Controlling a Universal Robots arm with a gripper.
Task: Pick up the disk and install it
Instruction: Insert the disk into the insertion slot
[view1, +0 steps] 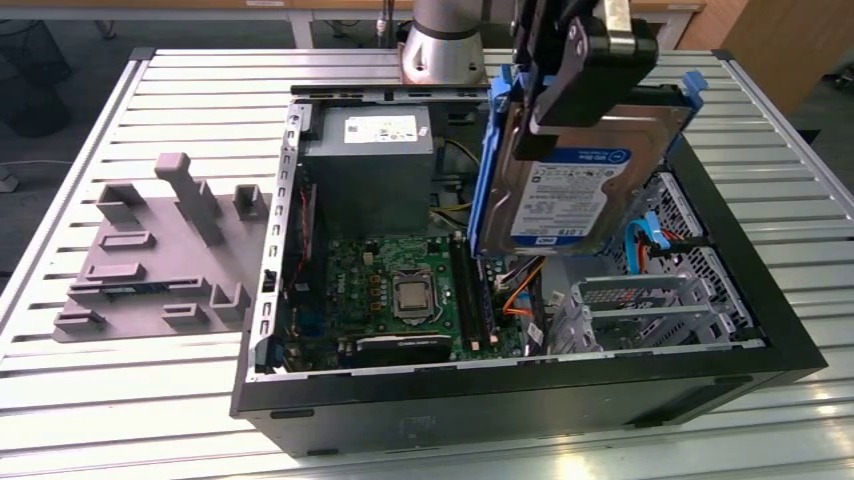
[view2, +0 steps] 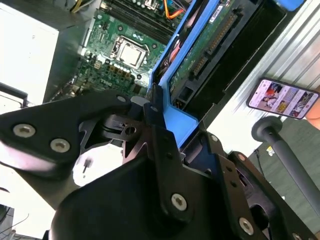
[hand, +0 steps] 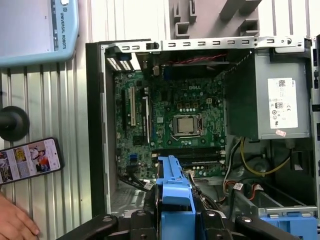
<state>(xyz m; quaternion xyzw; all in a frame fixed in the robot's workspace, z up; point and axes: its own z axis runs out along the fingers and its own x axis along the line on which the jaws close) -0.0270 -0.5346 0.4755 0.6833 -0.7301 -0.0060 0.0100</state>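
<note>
The disk (view1: 574, 195), a silver drive with a white-and-blue label in a blue rail frame, hangs nearly upright above the open computer case (view1: 534, 405), over its right half in the exterior view. My gripper (view1: 574, 110) is shut on the upper end of the blue frame. In the second wrist view the black fingers (view2: 155, 125) clamp the blue frame, and the disk, seen nearly edge-on, runs away from them. The first wrist view has the blue frame end (hand: 175, 195) between the jaws, with the case interior beyond it.
Inside the case lie the motherboard (view1: 400, 290), the grey power-supply box (view1: 367, 160) and a metal drive cage (view1: 654, 300). A grey fixture (view1: 160, 250) stands on the slatted table at the exterior view's left. A phone (hand: 30, 160) and a person's hand (hand: 15, 222) are beside the case.
</note>
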